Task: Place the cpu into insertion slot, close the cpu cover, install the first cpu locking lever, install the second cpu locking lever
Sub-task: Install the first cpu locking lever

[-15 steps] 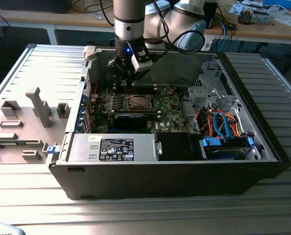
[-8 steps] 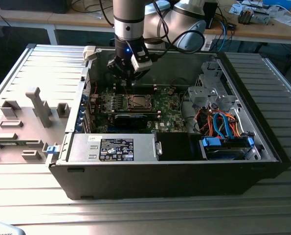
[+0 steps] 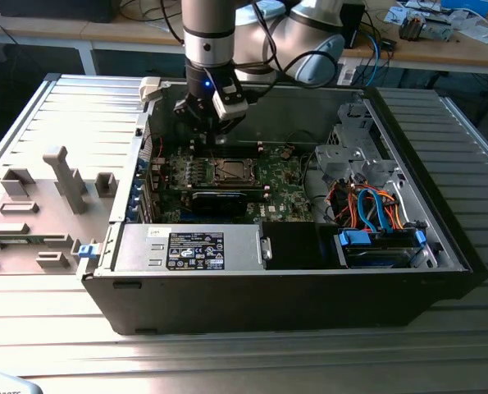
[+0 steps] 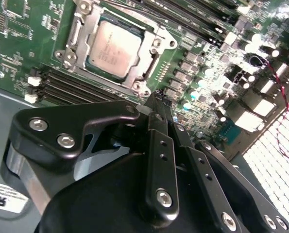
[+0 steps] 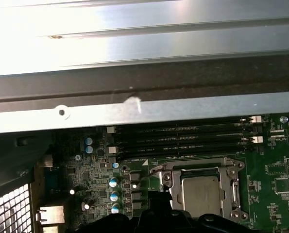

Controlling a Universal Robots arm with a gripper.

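A: Where is the cpu?
B: The cpu [image 4: 112, 44] is seated in the insertion slot [image 4: 156, 43], with the cpu cover [image 5: 227, 167] framing it – its silver top shows through the window in both wrist views.
A: And the gripper?
B: The gripper [image 4: 159, 97] hangs above the green motherboard [image 3: 280, 176], beside the socket, fingers closed together on nothing.
A: Clearance?
B: The open computer case [image 3: 440, 238] walls the board in – it lies on a ribbed metal table [image 3: 227, 361].
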